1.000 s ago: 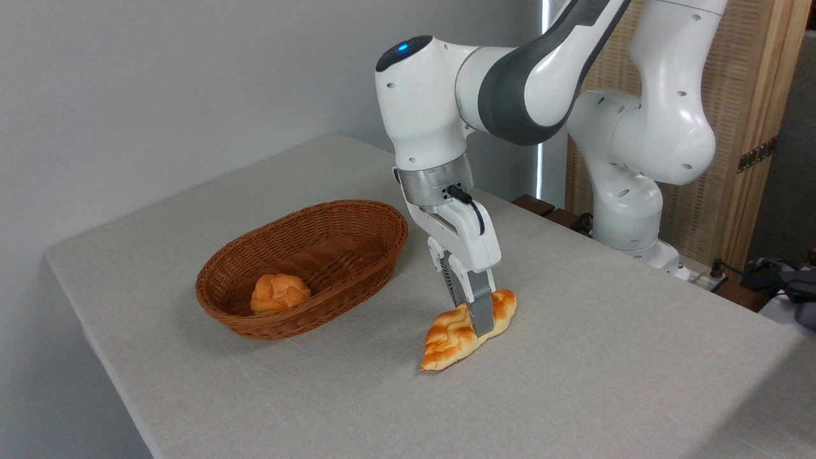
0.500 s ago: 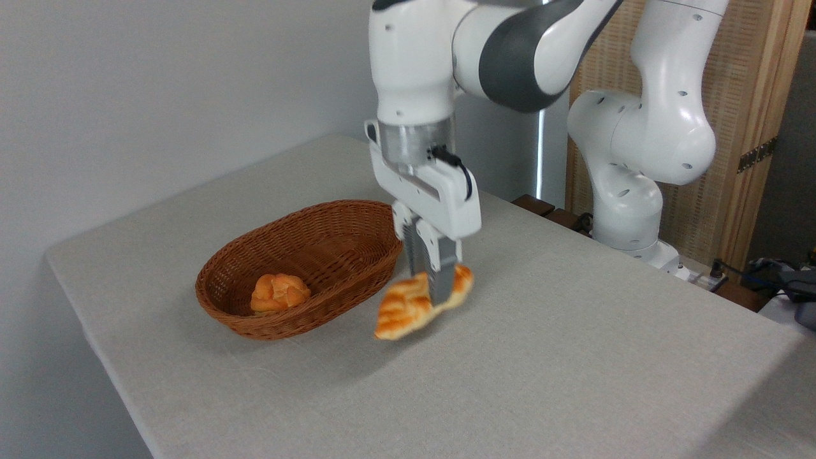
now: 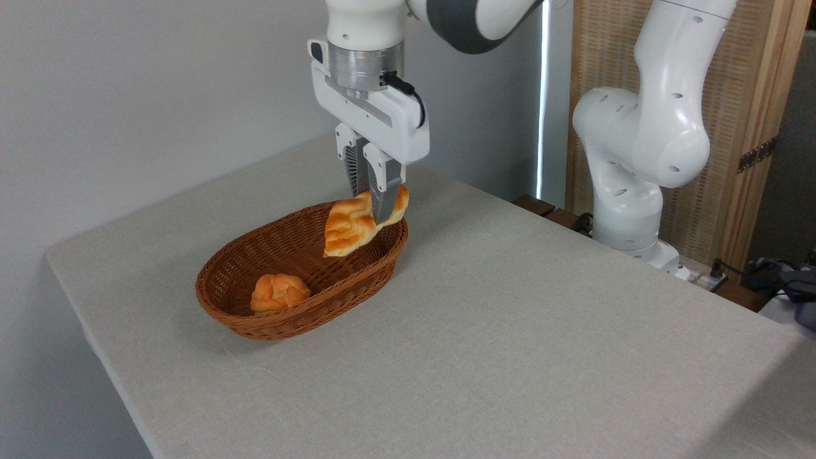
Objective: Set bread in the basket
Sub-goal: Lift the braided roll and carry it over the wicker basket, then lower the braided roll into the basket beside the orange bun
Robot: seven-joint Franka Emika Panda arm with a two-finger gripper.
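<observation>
Bread clamped in pincer, tilted, seemingly above basket.

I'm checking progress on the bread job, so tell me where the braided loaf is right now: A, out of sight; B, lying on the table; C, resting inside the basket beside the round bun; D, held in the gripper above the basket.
D: the gripper is shut on the braided loaf, which hangs tilted above the right end of the basket, not touching it.

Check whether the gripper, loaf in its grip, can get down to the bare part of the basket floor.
Probably yes: the gripper holds the bread above the basket, whose right end is bare; the bun sits at the left end.
</observation>
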